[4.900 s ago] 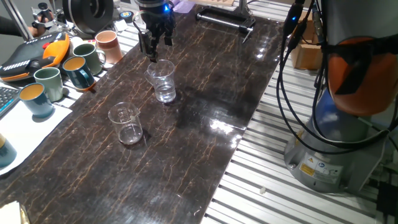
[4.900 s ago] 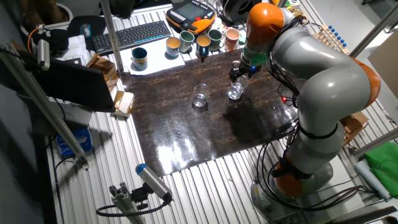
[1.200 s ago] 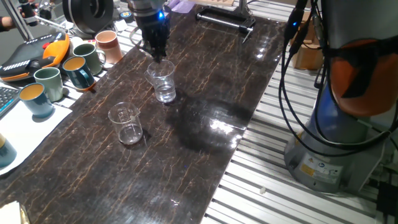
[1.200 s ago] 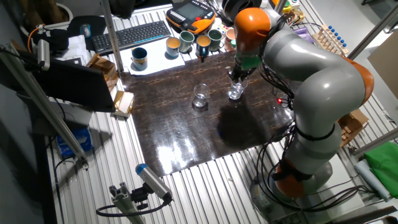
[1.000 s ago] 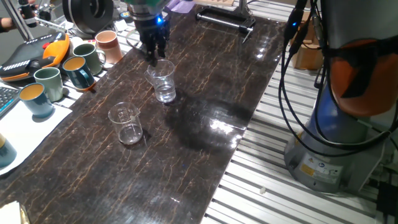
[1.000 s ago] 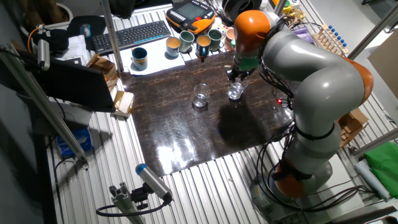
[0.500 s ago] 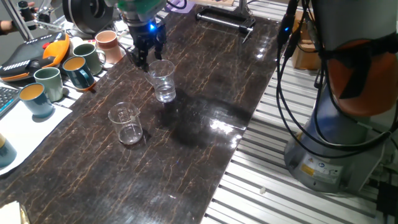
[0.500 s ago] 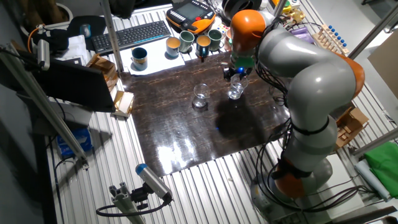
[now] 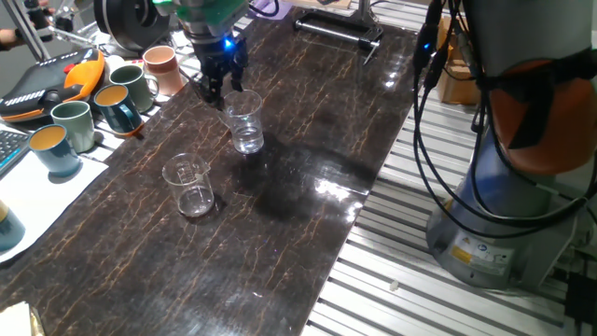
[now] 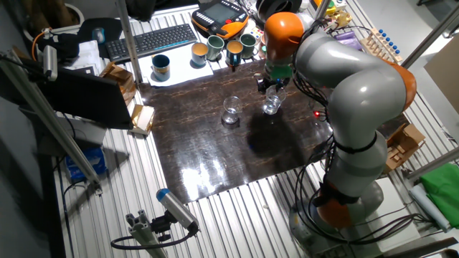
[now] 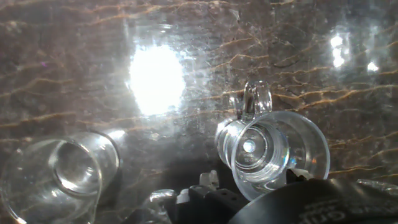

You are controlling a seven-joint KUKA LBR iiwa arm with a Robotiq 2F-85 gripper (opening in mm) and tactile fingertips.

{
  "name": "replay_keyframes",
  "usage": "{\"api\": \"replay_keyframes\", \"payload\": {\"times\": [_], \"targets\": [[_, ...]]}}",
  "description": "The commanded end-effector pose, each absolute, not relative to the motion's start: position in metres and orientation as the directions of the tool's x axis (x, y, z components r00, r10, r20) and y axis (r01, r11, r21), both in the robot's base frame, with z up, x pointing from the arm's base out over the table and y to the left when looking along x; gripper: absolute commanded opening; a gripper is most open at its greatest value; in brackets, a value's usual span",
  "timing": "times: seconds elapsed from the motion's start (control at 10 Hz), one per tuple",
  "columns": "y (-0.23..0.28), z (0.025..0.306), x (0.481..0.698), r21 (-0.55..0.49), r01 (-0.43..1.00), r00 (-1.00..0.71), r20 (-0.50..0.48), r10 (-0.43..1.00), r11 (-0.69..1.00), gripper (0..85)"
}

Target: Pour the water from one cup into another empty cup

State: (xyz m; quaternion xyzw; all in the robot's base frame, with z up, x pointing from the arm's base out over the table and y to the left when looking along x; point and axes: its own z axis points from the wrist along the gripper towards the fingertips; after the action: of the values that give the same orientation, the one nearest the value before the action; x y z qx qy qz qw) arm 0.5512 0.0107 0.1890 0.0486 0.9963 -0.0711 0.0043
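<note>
Standing upright on the dark marbled table [image 9: 308, 187], the taller tumbler [image 9: 244, 121] has its long axis vertical, wide rim up and narrow base on the surface, with a thin glinting layer of water [image 9: 248, 143] at its bottom. It sits toward the table edge lined with mugs, toward the far end of that side and a little inward. The shorter glass [image 9: 189, 187] also stands upright, mouth up, well apart from the tumbler and nearer the table's near corner in this view; in the other fixed view the tumbler [image 10: 271, 102] is to the right of the shorter glass [image 10: 231, 110]. The gripper [image 9: 220, 82] hangs at the tumbler's rim on the side facing the mugs, fingers pointing down, a blue light glowing above them. Its fingers are partly open, not pressed on the rim. Looking down from the hand view, the tumbler [image 11: 273, 152] shows as concentric rings close to the camera and the shorter glass [image 11: 62, 177] lies at lower left. Coloured mugs [image 9: 93, 107] stand in a row beside the table edge
</note>
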Motion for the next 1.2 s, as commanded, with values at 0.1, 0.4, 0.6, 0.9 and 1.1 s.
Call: {"api": "replay_keyframes", "payload": {"times": [0.1, 0.4, 0.6, 0.9, 1.1], "targets": [[0.011, 0.189, 0.551, -0.148, 0.040, -0.998, 0.034, 0.045, 0.988, 58.0], [0.011, 0.189, 0.551, -0.157, -0.054, -0.997, 0.064, -0.044, 0.986, 54.7], [0.014, 0.172, 0.554, -0.180, -0.058, -0.998, 0.029, -0.054, 0.982, 55.0], [0.017, 0.153, 0.554, -0.188, -0.055, -0.998, 0.002, -0.056, 0.981, 56.0], [0.017, 0.147, 0.555, -0.189, -0.058, -0.998, 0.001, -0.059, 0.980, 56.0]]}}
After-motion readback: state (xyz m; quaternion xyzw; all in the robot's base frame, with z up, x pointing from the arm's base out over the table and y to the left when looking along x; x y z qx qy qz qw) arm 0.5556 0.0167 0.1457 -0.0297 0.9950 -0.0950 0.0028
